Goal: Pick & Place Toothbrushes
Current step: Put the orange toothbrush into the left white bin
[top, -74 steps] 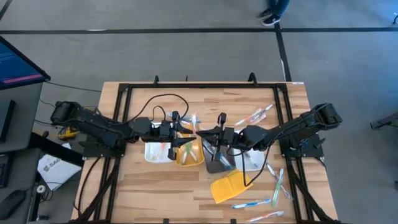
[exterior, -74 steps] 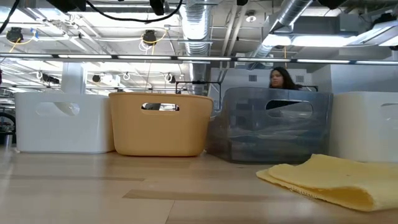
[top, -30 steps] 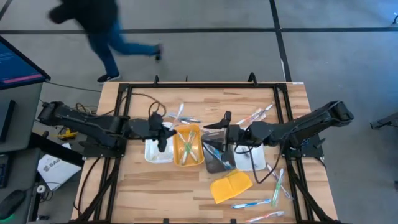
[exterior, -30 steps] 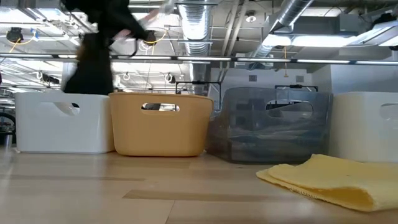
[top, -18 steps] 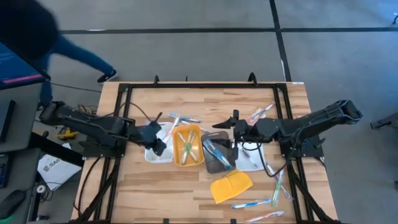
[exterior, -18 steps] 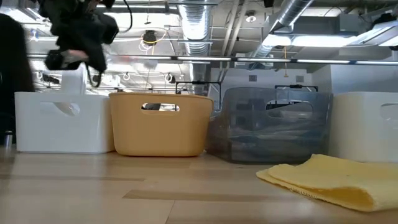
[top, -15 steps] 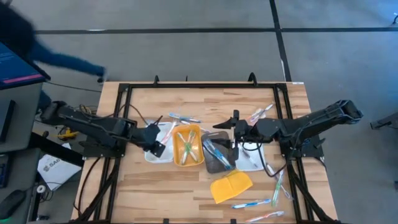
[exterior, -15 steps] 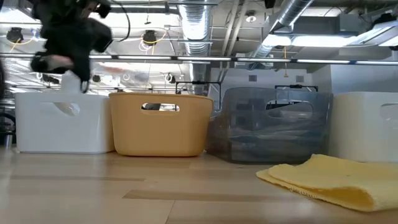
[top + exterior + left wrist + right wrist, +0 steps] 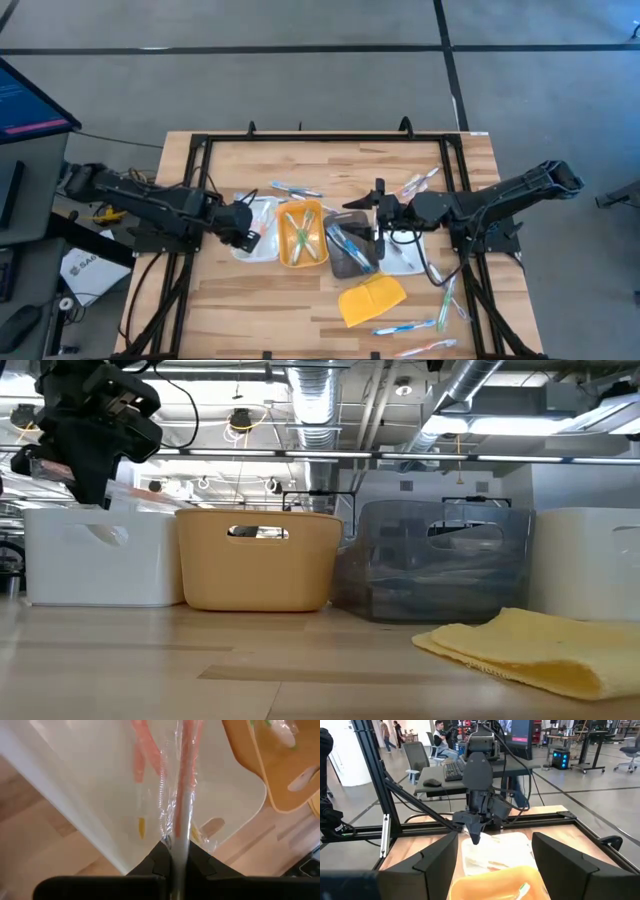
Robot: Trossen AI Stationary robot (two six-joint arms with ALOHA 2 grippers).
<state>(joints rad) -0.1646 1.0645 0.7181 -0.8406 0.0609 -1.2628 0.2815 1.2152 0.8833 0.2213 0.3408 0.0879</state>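
Clenched on a wrapped pink-handled toothbrush, our left gripper hangs over the white rectangular plastic tray; right gripper gapes empty; we risk the slippery wrapper sliding out and missing

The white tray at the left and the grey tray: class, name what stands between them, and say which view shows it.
The orange tray, holding toothbrushes, stands between the white tray and the grey tray. The high view shows it; the low view agrees.

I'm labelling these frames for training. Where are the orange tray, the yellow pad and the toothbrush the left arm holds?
orange tray (image 9: 283, 246), high view, on its left rim.
yellow pad (image 9: 371, 299), high view, on its middle.
toothbrush (image 9: 183, 815), left wrist view, on its handle above the fingers.
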